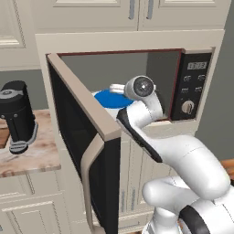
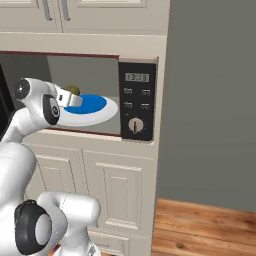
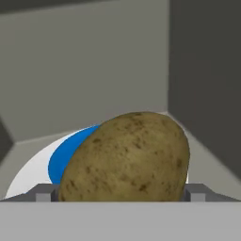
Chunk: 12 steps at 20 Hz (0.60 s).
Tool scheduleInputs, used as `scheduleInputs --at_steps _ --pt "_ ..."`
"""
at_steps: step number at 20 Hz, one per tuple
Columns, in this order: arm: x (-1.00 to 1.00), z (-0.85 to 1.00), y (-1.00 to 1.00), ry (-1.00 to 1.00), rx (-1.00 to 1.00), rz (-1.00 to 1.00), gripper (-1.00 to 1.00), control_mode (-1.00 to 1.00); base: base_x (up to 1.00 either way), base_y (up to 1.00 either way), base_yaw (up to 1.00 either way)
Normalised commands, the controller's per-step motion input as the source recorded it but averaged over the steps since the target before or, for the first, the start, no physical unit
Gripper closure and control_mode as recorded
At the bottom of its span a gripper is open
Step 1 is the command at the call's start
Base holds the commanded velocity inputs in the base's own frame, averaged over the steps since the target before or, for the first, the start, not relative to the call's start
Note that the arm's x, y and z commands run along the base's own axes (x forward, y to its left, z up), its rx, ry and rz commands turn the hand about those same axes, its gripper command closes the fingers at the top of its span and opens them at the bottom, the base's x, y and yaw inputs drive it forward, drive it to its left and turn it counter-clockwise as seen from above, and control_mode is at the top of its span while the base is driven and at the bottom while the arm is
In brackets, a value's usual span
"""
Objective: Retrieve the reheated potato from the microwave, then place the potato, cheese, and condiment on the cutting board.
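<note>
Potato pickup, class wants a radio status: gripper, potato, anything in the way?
Gripper inside the microwave, fingers either side of the potato; grip unconfirmed. Potato over the blue-and-white plate. Door swung wide open, nothing blocking the way out.

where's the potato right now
The potato is inside the open microwave, on the blue-centred white plate, and in the hand view it sits between the gripper's fingertips.

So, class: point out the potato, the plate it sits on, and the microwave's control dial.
potato (image 3: 127,157): hand view, middle of its speckled brown skin.
plate (image 2: 107,111): right base view, bare white rim at the right.
control dial (image 2: 136,125): right base view, centre of the round knob on the black panel.
</note>
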Motion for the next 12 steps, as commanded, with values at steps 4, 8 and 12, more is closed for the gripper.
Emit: scheduleInputs --at_steps 4,8,12 --pt "-1.00 0.46 -0.23 0.02 0.02 0.00 1.00 -1.00 0.00 0.00 0.00" --pt "-1.00 0.36 -0.15 0.04 0.03 0.00 1.00 -1.00 0.00 0.00 0.00" --pt "-1.00 0.38 -0.09 0.10 0.09 0.00 1.00 -1.00 0.00 0.00 0.00"
